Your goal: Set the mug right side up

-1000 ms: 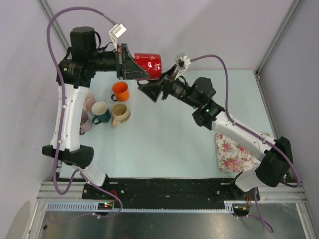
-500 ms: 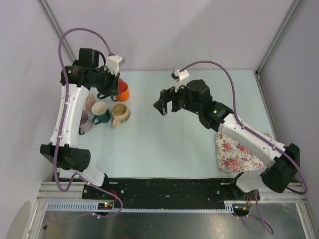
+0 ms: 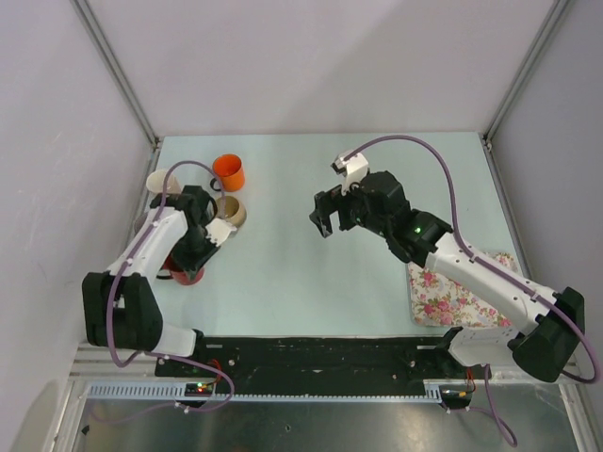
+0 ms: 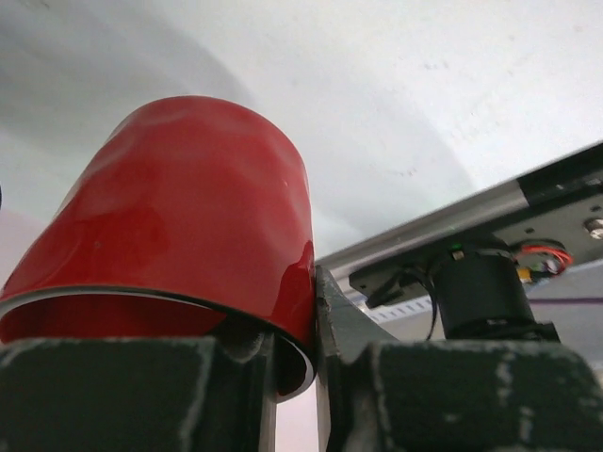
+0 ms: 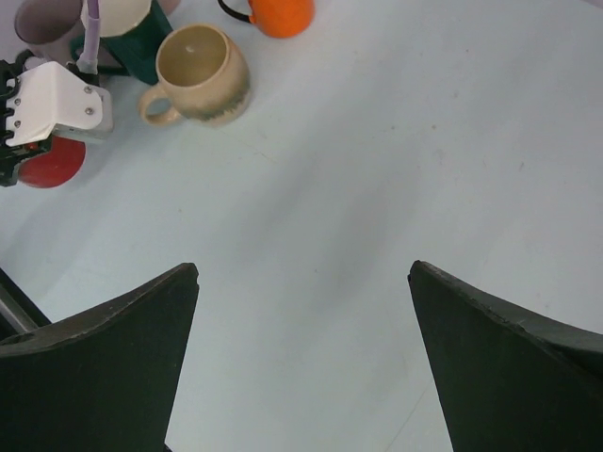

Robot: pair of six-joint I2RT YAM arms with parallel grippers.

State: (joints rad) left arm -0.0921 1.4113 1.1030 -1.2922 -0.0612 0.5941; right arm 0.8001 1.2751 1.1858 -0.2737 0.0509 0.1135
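The red mug (image 4: 179, 217) is held by my left gripper (image 4: 292, 348), which is shut on its rim wall, one finger inside and one outside. The mug's closed bottom points away from the wrist, down toward the table top. In the top view the left gripper (image 3: 195, 252) is low at the table's left side, with the red mug (image 3: 186, 276) mostly hidden under it. The red mug also shows in the right wrist view (image 5: 47, 162). My right gripper (image 3: 325, 222) hovers over the middle of the table, open and empty (image 5: 303, 273).
An orange mug (image 3: 228, 171), a beige mug (image 3: 229, 209) and a pale mug (image 3: 162, 181) stand at the back left; a green mug (image 5: 127, 38) stands beside the beige one (image 5: 198, 71). A floral cloth (image 3: 452, 287) lies at the right under the right arm.
My left arm has swung down from high at the back to the table's left side, carrying the red mug. My right gripper has drawn back from the mug toward the table's middle.
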